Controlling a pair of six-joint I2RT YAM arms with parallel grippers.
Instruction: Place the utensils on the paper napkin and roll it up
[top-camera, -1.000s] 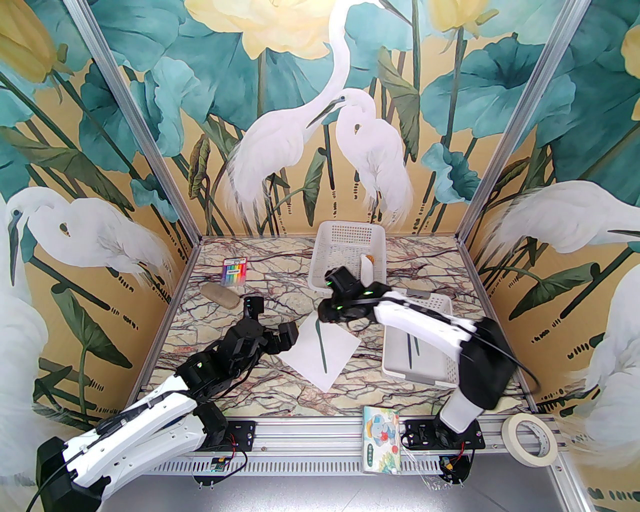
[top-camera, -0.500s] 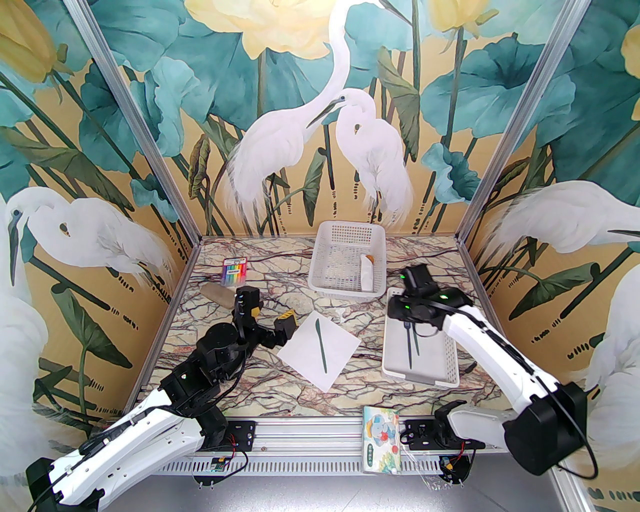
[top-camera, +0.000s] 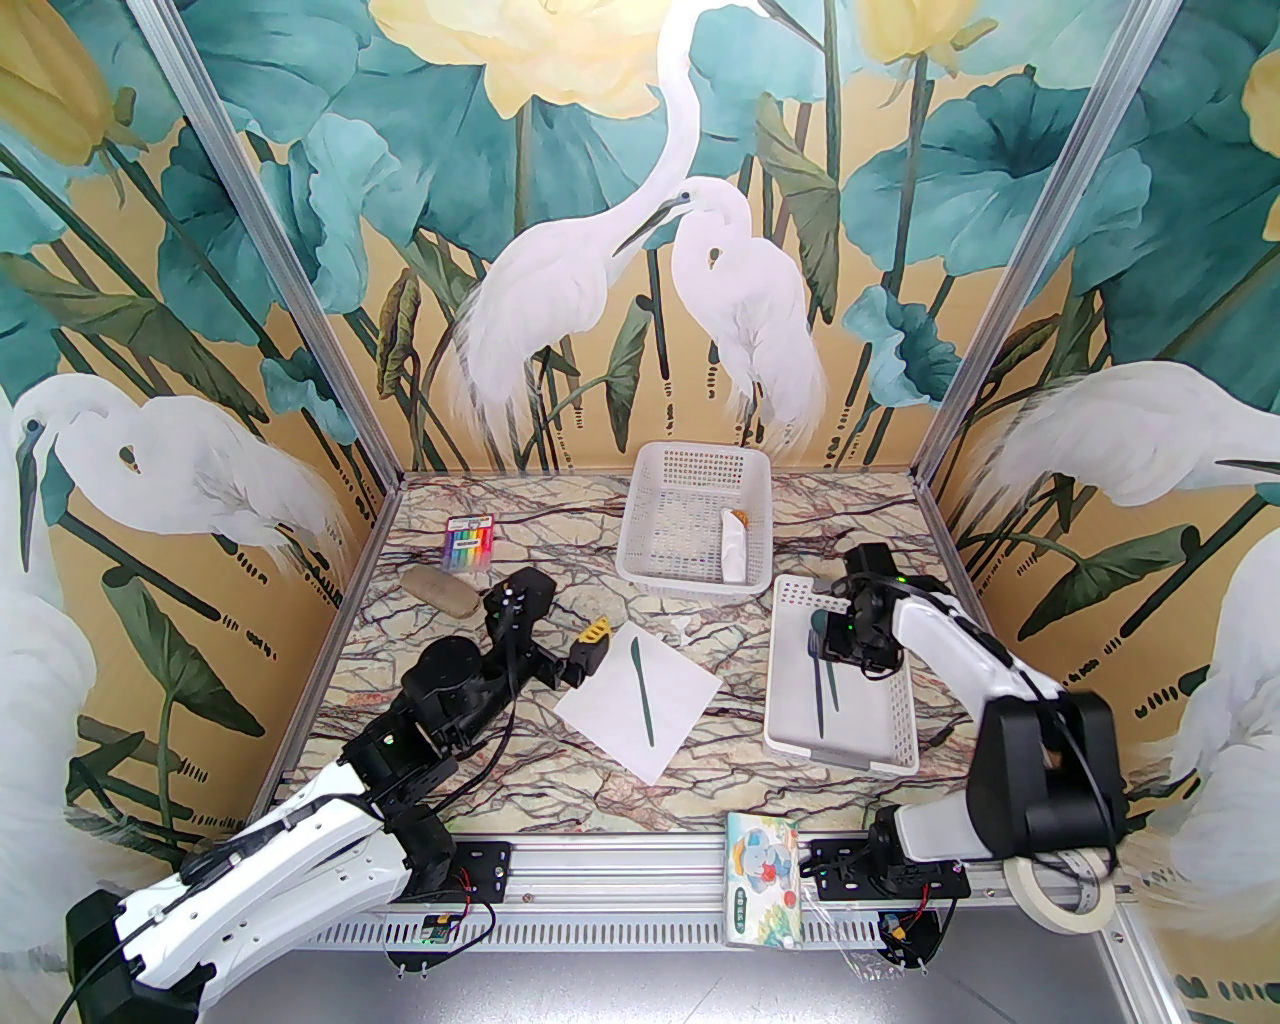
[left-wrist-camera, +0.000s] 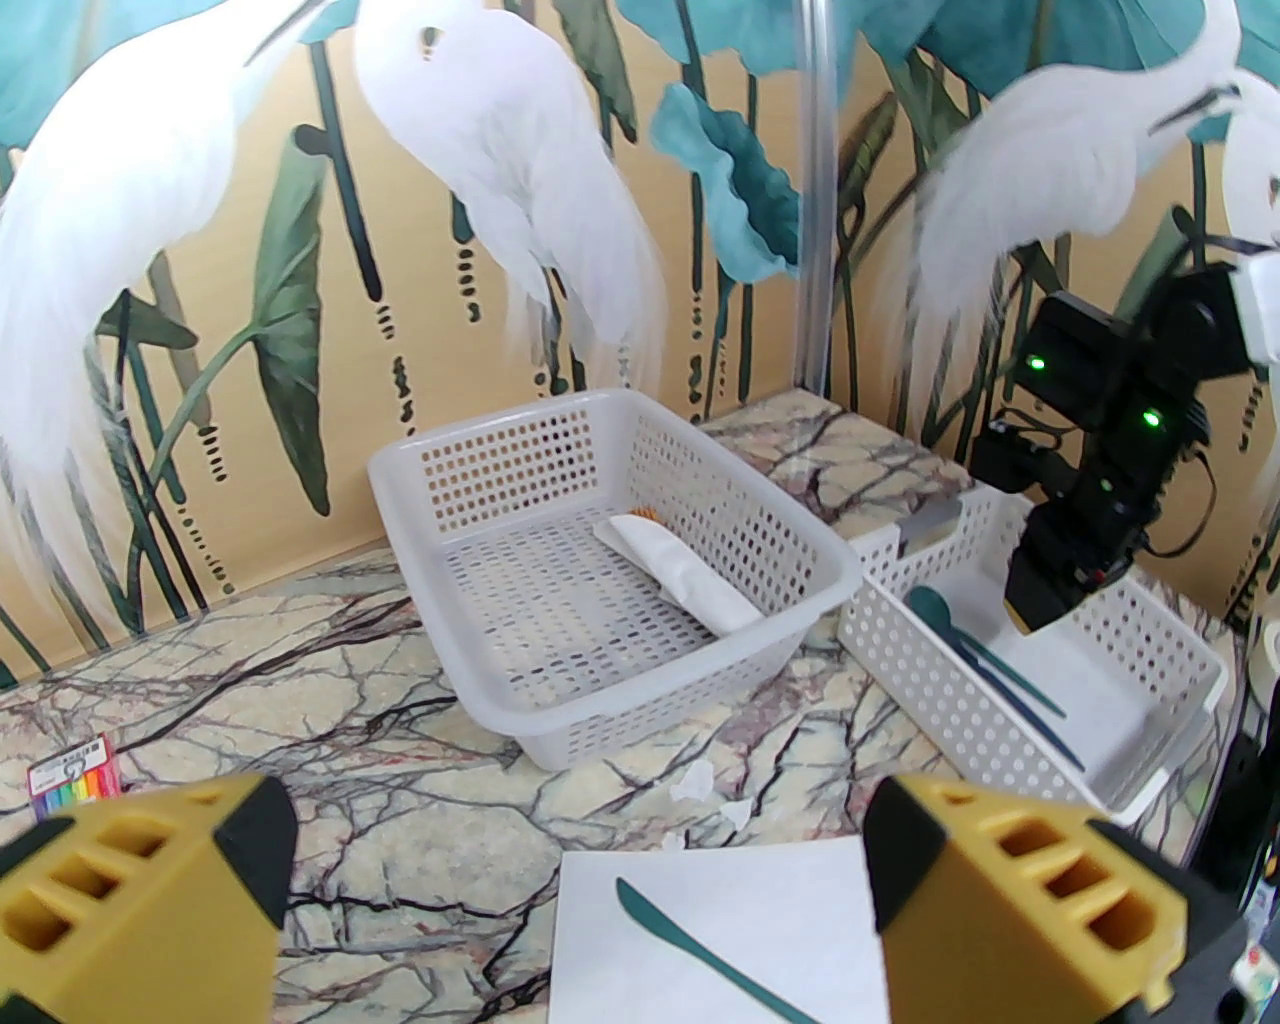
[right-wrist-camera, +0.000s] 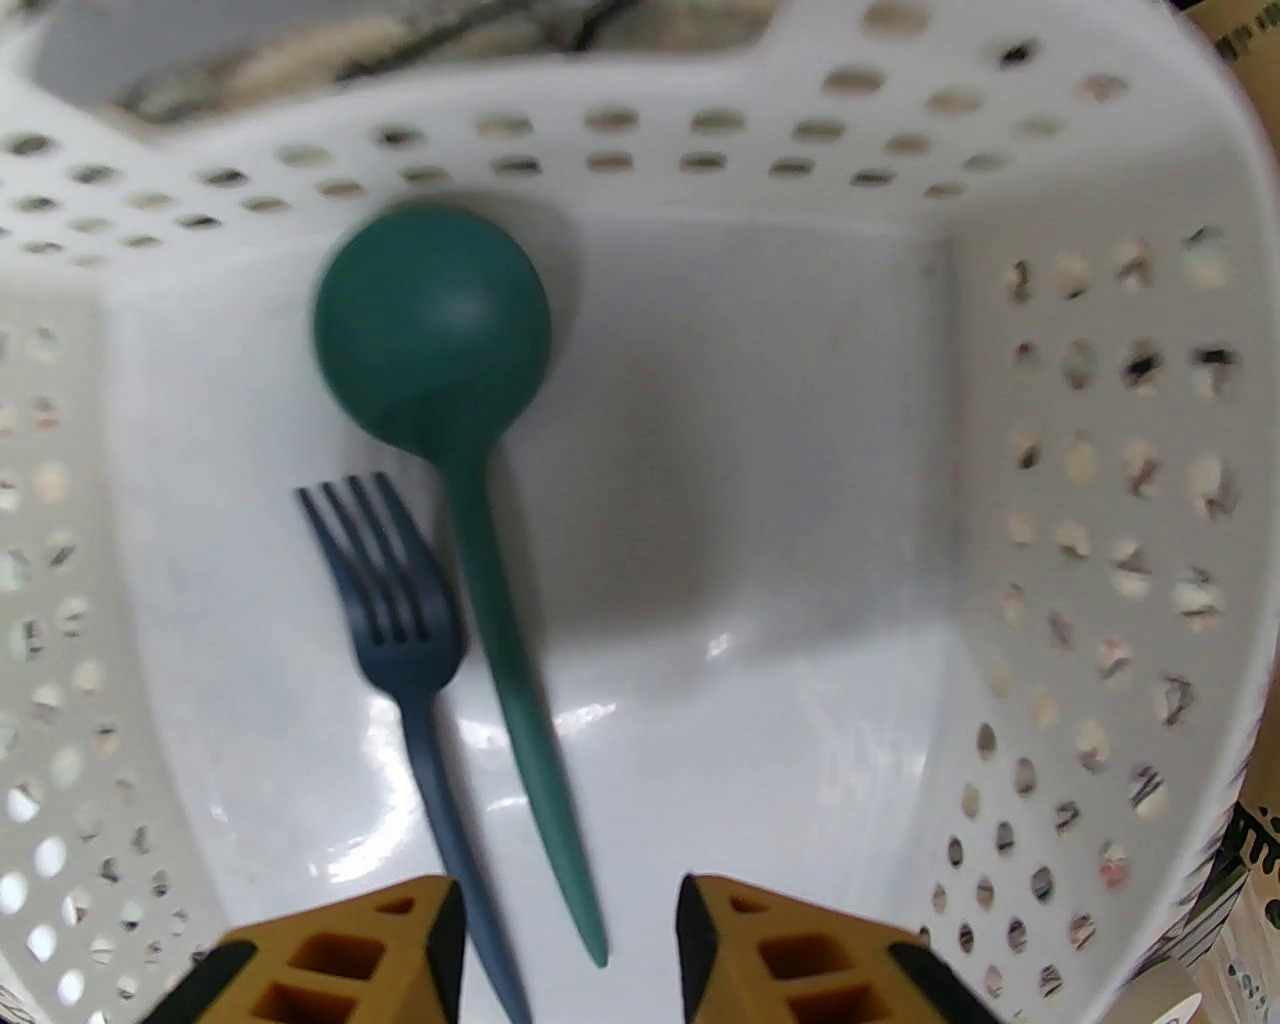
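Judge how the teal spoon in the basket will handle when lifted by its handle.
Probably stiff and light: the spoon looks like thin moulded plastic. Its round bowl may make it bowl-heavy, so it could pivot in the right hand. Its tapering handle might slip.

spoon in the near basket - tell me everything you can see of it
The spoon is dark teal-green, plastic by its look, with a round bowl and a slim handle tapering to a point. It lies on the floor of the white basket, bowl by the far wall, with the darker fork close alongside. The right gripper, open, straddles the handle's tip from above; contact unclear.
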